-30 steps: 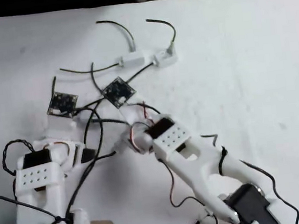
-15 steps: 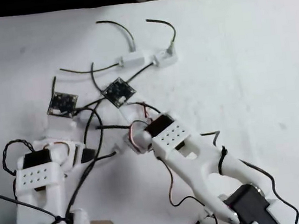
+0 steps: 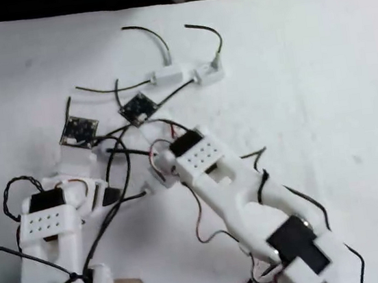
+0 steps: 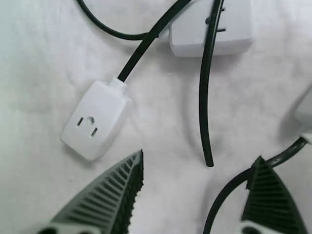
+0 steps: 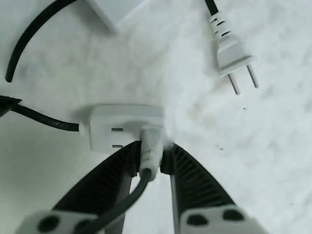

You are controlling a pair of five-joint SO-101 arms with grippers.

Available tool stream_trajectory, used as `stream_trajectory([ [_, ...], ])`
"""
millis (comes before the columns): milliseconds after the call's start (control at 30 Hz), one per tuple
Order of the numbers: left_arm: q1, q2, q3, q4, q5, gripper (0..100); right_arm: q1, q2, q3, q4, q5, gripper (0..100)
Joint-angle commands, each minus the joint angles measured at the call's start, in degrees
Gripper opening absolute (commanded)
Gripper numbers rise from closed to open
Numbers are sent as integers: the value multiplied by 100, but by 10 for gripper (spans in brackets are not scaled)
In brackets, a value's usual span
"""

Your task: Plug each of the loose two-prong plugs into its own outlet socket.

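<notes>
My right gripper (image 5: 152, 147) is shut on a white two-prong plug (image 5: 152, 134), whose front end meets the slotted face of a white outlet socket (image 5: 122, 126) with a black cord. A loose white plug (image 5: 235, 52) lies beyond it, prongs bare. In the high view the right arm (image 3: 201, 157) carries a dark camera board at its front. My left gripper (image 4: 200, 161) stands open above the table, with nothing between its fingers. A second white socket (image 4: 95, 119) lies just ahead of its finger (image 4: 119, 192).
Two white sockets (image 3: 170, 73) (image 3: 208, 74) with short black cords lie at the back. The wrist camera's circuit board sits ahead of the left arm (image 3: 47, 221). Loose black cords (image 4: 207, 97) cross the space between the arms. The white table (image 3: 320, 84) stretches out to the right.
The right arm has pushed forward and to the left, and the camera board on it has moved the same way. The left arm has kept still.
</notes>
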Motion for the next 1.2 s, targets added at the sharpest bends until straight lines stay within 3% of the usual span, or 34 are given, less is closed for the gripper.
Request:
stream_trajectory([
  [0, -22, -145, -26, -53, 9, 338, -259, 919, -167, 664, 0, 17],
  [333, -22, -145, -26, -53, 9, 338, -268, 954, -229, 743, -9, 27],
  [500, -22, -145, -26, -53, 9, 338, -277, 848, -308, 664, -18, 118],
  [1167, -4, -145, -26, -53, 0, 338, -154, -989, -290, 541, -281, 124],
])
